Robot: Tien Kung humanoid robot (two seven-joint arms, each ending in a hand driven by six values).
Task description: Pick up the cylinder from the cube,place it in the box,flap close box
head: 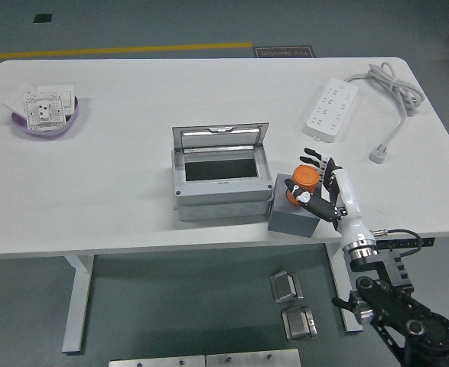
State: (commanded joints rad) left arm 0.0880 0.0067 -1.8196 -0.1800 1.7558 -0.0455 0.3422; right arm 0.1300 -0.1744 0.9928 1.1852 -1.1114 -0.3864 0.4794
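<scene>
An orange cylinder (304,180) stands upright on a grey cube (288,219), just right of the grey box (221,201). The box is open, and its lid (220,138) stands up at the back. My right hand (309,180) comes in from the lower right and is still open around the cylinder. Its fingers (317,160) are on the far side and the thumb (304,199) is on the near side. The cylinder still rests on the cube. My left arm is out of view.
A white power strip (331,108) with its cable and plug (377,156) lies at the back right. A purple bowl (47,122) holding white socket plates sits at the far left. The cube stands close to the table's near edge (209,248).
</scene>
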